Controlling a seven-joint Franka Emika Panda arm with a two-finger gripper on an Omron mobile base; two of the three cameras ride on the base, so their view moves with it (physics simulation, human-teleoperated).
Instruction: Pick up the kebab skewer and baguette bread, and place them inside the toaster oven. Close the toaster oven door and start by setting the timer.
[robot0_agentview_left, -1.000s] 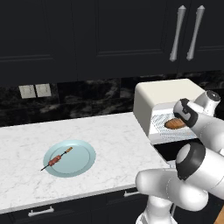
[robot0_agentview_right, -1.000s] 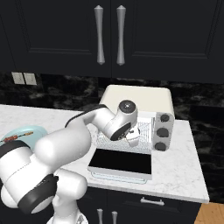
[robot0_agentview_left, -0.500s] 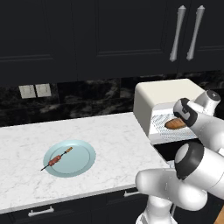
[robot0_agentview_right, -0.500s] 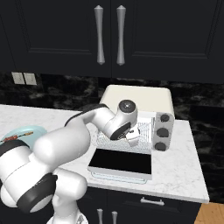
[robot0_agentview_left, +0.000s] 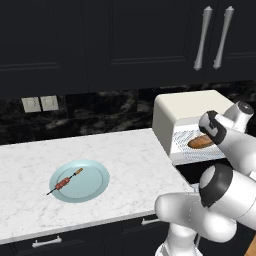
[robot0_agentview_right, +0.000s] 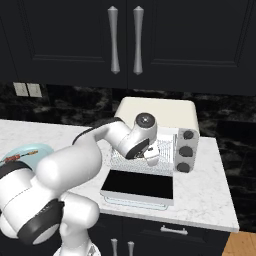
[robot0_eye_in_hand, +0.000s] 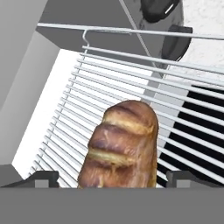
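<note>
The baguette bread lies on the wire rack inside the cream-white toaster oven. My gripper reaches into the oven mouth and stands open. Its fingertips sit well clear of the loaf on both sides. From the base, the loaf shows just past my hand. The toaster oven door hangs down flat and open in front of the oven. The kebab skewer rests on a pale blue plate at the left of the counter.
Three dark knobs sit on the oven's right side. Black cabinets with long handles hang above. The white marble counter runs between plate and oven, with its front edge close to my base.
My jaws have spread wide and let go of the baguette bread, which now lies on the rack. The arm has hardly moved.
</note>
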